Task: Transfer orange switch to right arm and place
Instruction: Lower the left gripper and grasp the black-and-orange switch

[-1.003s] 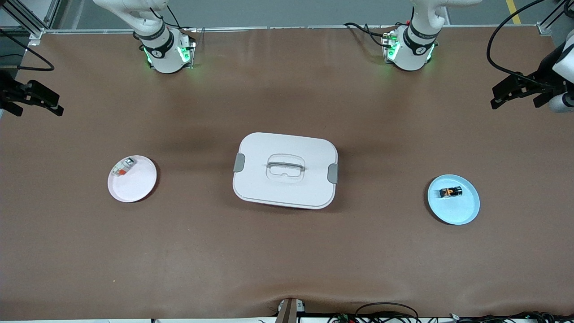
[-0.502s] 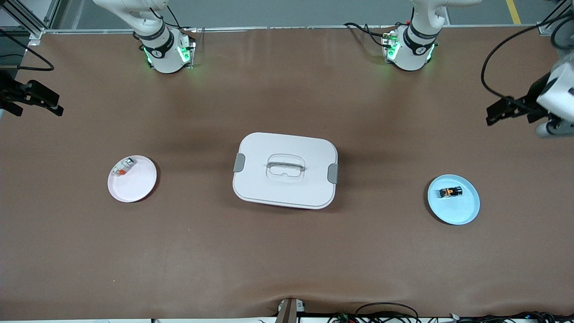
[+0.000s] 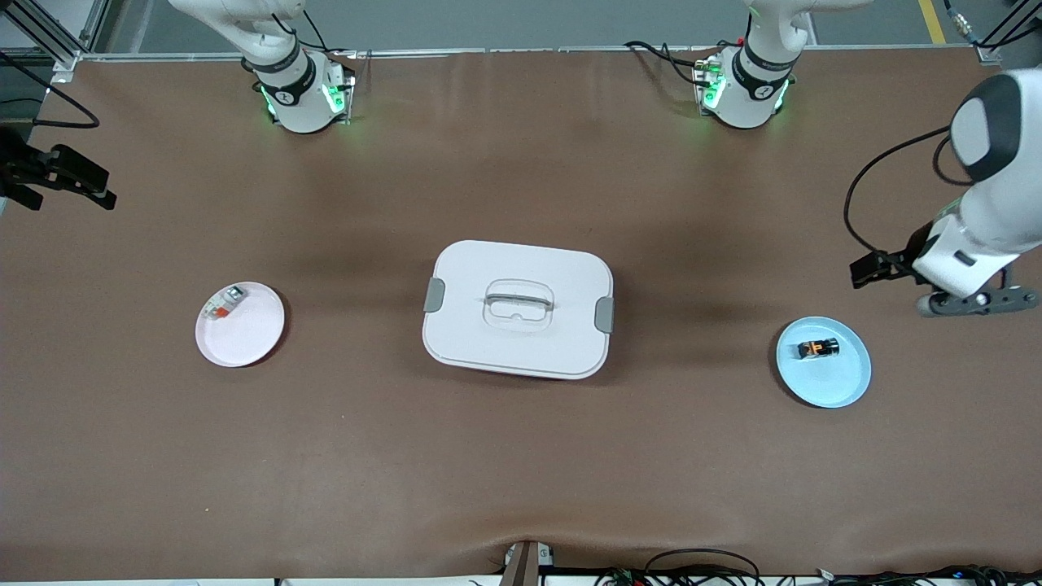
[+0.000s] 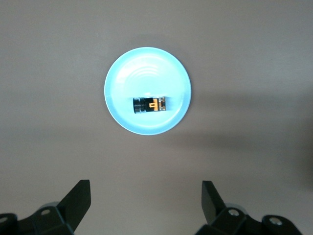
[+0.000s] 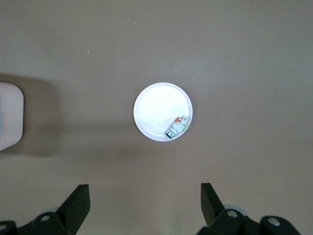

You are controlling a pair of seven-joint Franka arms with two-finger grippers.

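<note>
The orange switch (image 3: 817,348), a tiny black block with orange stripes, lies on a light blue plate (image 3: 826,384) toward the left arm's end of the table. My left gripper (image 3: 864,270) hangs open over the bare table just beside that plate, nothing between its fingers. The left wrist view shows the orange switch (image 4: 149,105) on the blue plate (image 4: 146,66), well clear of the left gripper (image 4: 146,190). My right gripper (image 3: 104,189) waits open at the right arm's end of the table. The right wrist view shows this gripper (image 5: 145,192) empty.
A white lidded box (image 3: 518,309) with a handle sits mid-table; its corner (image 5: 10,117) shows in the right wrist view. A white plate (image 3: 248,338) toward the right arm's end holds a whitish-clear part (image 3: 224,303) with a red-orange patch.
The left arm has swung down from the table's edge toward the blue plate, its gripper still open. The right arm and all objects have stayed put.
</note>
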